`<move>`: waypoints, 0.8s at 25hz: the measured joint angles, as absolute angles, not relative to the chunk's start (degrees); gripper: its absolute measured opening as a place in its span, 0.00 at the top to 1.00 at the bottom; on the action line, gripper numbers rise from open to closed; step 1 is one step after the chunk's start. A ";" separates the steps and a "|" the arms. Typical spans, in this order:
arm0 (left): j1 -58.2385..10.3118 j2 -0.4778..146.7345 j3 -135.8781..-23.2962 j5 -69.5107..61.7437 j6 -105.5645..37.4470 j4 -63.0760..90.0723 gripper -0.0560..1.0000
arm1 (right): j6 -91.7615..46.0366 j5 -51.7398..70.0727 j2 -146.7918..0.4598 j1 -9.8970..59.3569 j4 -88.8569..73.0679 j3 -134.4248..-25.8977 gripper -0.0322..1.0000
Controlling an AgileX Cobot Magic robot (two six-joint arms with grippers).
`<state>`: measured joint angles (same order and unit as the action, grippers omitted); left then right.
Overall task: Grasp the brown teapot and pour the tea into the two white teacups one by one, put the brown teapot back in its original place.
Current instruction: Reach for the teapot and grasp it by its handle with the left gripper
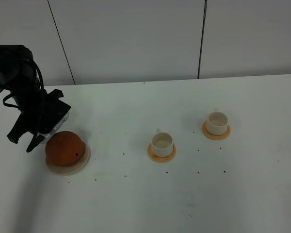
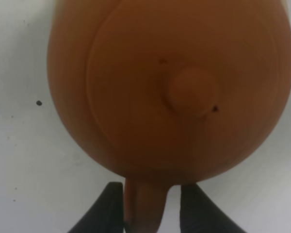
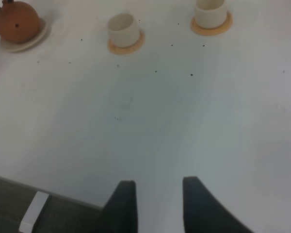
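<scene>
Progress: grasp seemingly only being set; both pours and the return looked left to do.
Teapot: squat reddish-brown clay teapot (image 1: 64,149), lid on, stood upright on the round cream saucer (image 1: 80,166), left side of the white bench (image 1: 136,204).
Cups: middle small white teacup (image 1: 162,141) and right small white teacup (image 1: 217,122), each on an orange coaster; contents unclear.
Left claw (image 2: 151,190): spread, straddling the teapot's loop handle (image 2: 143,208), not pinching.
Right claw (image 3: 155,187): spread, empty.

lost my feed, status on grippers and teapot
Left gripper open astride handle of brown teapot. Right gripper open, empty. Teapot sits on saucer; nothing blocking.

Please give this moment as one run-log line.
brown teapot: on saucer | left gripper: open, astride its handle | right gripper: open, empty | teacups: on coasters
</scene>
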<state>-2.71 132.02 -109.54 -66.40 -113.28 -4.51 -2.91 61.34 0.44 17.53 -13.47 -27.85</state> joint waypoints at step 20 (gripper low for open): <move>-2.71 132.02 -109.54 -65.47 -113.33 -3.83 0.62 | -2.91 61.34 0.44 17.53 -13.47 -27.85 0.74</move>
<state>-2.71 132.02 -109.54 -65.47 -113.33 -3.83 -2.91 61.34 0.44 17.53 -13.47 -27.85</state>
